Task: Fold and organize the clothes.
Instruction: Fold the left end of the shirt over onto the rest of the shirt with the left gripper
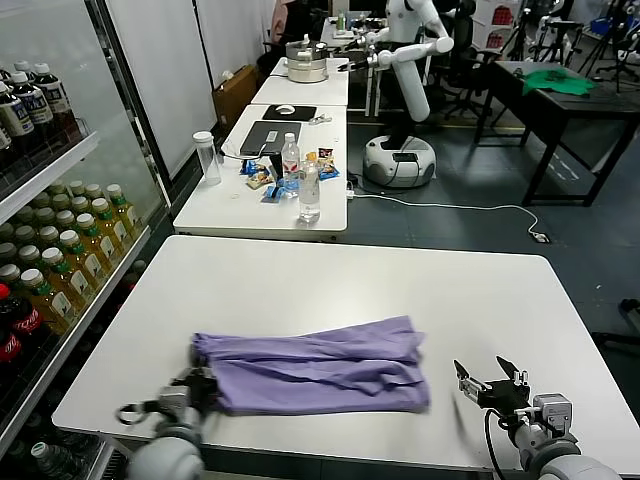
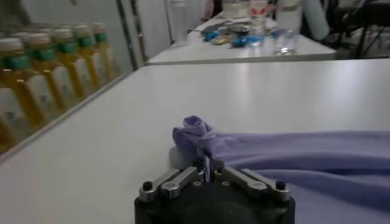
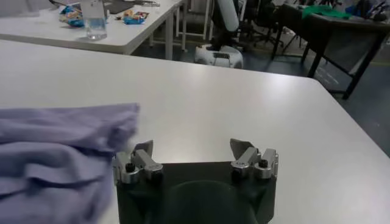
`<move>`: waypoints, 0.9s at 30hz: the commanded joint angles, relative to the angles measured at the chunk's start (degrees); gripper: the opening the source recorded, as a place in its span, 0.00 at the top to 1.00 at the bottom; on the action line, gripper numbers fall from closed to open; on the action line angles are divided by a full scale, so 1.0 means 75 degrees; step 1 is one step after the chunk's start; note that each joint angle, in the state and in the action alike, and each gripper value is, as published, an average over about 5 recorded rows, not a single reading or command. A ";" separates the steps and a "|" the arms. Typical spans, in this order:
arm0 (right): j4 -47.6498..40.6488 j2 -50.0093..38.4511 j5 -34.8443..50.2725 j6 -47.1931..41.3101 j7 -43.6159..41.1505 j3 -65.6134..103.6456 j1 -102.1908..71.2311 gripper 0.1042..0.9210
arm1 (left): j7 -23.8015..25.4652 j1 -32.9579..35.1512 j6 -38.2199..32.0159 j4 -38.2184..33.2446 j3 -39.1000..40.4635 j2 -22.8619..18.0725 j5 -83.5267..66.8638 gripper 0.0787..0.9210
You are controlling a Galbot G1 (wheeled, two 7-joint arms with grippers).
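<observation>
A lavender t-shirt (image 1: 315,365) lies folded into a long, rumpled band across the near part of a white table (image 1: 300,280), its length running from the robot's left to its right and its near edge close to the table's front edge. The left gripper (image 1: 197,388) sits at the shirt's left end, and the left wrist view shows its jaws drawn together on a bunched fold of the fabric (image 2: 198,137) (the cloth rises in a small puckered peak just past the fingertips). The right gripper (image 1: 491,377) hangs low over bare tabletop just beside the shirt's right end, not touching it; its jaws stand wide apart with nothing between them, and in the right wrist view the shirt's edge (image 3: 67,146) lies off to one side of the nearer finger (image 3: 135,163). Along the robot's left stands a cooler (image 1: 50,250) with shelves of bottled drinks. Beyond the white table a second table (image 1: 265,200) carries water bottles (image 1: 300,180), a laptop and small snack packets.
</observation>
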 commanded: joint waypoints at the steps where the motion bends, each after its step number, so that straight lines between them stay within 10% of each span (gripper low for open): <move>1: -0.0022 0.0117 -0.0014 0.0005 0.0017 -0.0051 -0.0007 0.12 | 0.0113 0.0239 0.0079 -0.1920 -0.2578 0.1582 -0.3426 0.95; 13: 0.0110 0.0418 -0.0211 0.0050 0.0061 0.0043 -0.0327 0.12 | -0.0074 -0.0428 -0.0325 -0.2354 0.1587 -0.1715 -0.5346 0.95; 27: -0.0140 0.0397 -0.0197 0.0160 0.0018 0.0124 -0.0244 0.12 | -0.0119 -0.2068 -0.0374 0.0477 0.3041 -0.3001 -0.3906 0.95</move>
